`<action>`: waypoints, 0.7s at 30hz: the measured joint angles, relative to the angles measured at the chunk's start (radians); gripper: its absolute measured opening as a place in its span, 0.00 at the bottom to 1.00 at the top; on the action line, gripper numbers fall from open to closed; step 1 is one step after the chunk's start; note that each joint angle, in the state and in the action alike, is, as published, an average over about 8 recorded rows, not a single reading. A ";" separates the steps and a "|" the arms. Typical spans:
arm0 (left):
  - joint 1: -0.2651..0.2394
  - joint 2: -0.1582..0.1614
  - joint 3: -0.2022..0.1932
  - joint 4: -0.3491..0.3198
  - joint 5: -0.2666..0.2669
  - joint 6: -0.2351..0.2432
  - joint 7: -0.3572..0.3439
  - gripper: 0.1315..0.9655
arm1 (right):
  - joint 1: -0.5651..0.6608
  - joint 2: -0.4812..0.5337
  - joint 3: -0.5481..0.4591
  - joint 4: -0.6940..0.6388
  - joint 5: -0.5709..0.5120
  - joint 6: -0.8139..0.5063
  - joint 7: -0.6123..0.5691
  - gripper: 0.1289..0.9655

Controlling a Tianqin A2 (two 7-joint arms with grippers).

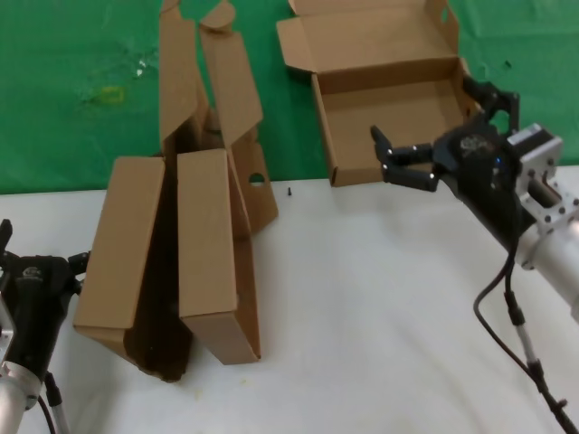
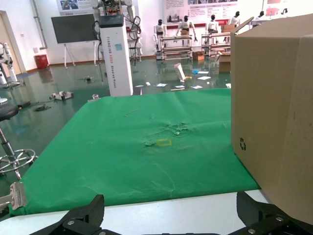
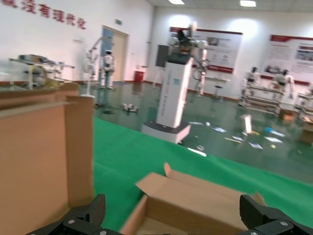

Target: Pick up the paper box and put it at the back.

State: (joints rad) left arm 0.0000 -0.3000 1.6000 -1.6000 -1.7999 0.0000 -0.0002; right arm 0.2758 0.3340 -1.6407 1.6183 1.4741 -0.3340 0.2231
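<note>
**benchrat:** Three brown boxes in the head view, so which one does the move turn on?

**gripgeek:** I'd go with the open paper box (image 1: 384, 104) at the far right. It's lying flat on the green cloth (image 1: 81, 136) with its lid folded back behind it, and its front wall sits right at the edge of the white table (image 1: 362, 298). The two other boxes (image 1: 181, 244) are propped up on the robot's left side, well apart from it. I can't see any hole on the open one from this angle.

**benchrat:** Which arm is nearer?

**gripgeek:** Right one, easily. The right gripper (image 1: 384, 155) hangs over the front right part of the tray with its fingers spread wide and nothing in them. They point ahead and toward the robot's left. The right wrist view agrees: both fingers are apart, with the box's flap and wall low between them.

The left gripper (image 1: 41, 258) is parked down by the near left edge of the table. It's wide open too, with just a propped box beside it.

**benchrat:** And the long axis?

**gripgeek:** The tray's long side runs roughly left to right. The fingers are spread more left to right, so they sit along the front wall rather than across it. The box already looks to be at the back, so my guess is either a nudge deeper or it's done.
</note>
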 joint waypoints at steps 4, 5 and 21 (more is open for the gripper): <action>0.000 0.000 0.000 0.000 0.000 0.000 0.000 0.95 | -0.046 -0.006 0.007 -0.003 0.054 0.056 -0.037 1.00; 0.000 0.000 0.000 0.000 0.000 0.000 0.000 0.97 | -0.058 -0.007 0.009 -0.004 0.068 0.070 -0.047 1.00; 0.000 0.000 0.000 0.000 0.000 0.000 0.000 1.00 | -0.232 -0.029 0.034 -0.015 0.274 0.281 -0.188 1.00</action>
State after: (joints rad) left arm 0.0000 -0.3000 1.6000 -1.6000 -1.8000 0.0000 -0.0001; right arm 0.0436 0.3054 -1.6064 1.6029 1.7483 -0.0530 0.0353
